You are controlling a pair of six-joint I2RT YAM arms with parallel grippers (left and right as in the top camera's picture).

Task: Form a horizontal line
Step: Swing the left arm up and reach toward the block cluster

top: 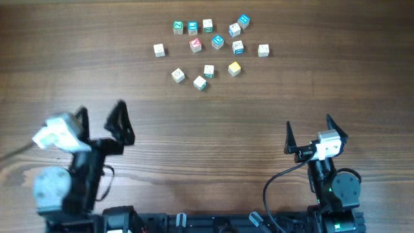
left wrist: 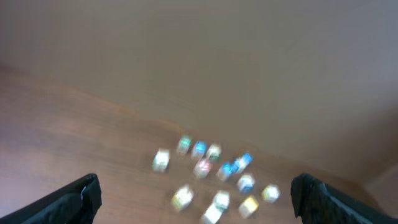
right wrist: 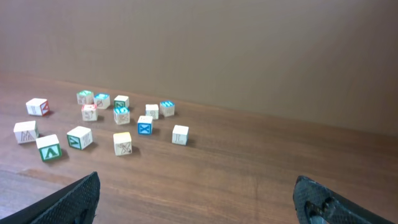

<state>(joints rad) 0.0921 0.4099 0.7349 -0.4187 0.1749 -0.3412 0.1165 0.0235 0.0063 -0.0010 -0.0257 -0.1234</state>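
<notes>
Several small wooden letter cubes lie loose and scattered at the far middle of the table. Among them are a red-lettered cube (top: 195,44), a yellow cube (top: 234,68) and a green-edged cube (top: 178,27). No horizontal line of touching cubes shows in any view. My left gripper (top: 100,123) is open and empty at the near left, well short of the cubes. My right gripper (top: 309,129) is open and empty at the near right. The left wrist view is blurred and shows the cubes ahead between the open fingers (left wrist: 198,190). The right wrist view shows the cubes ahead and toward the left, with the yellow cube (right wrist: 122,143) among the closest.
Three cubes near the green-edged one sit roughly side by side at the back, with small gaps. A single whitish cube (top: 263,50) lies at the cluster's right end and another (top: 158,50) at its left end. A plain wall (right wrist: 249,50) stands behind the table.
</notes>
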